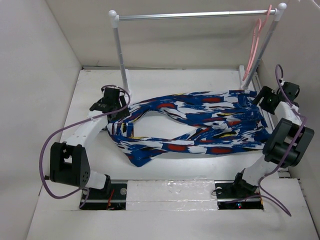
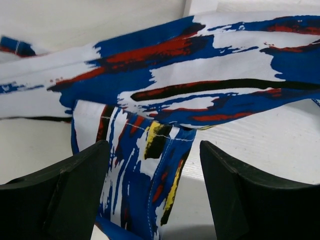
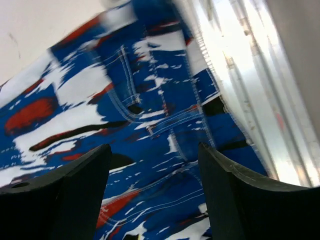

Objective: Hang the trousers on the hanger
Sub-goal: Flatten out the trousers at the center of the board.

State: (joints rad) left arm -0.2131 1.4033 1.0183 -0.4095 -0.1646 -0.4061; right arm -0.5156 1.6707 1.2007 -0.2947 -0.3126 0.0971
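Plainly little is done: the trousers lie sprawled on the table, a hemmed edge between the left gripper's parted jaws and stitched cloth under the right gripper's parted jaws, neither gripping. The hanger hangs on the rail, well beyond both.

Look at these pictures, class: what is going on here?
Two robot arms are working on the trousers, which lie spread across the table. The left gripper is at their left end and the right gripper over their right end; both stand open, neither holding cloth. The pink hanger hangs on the rail at the back right, untouched, so the trousers are not yet on it.
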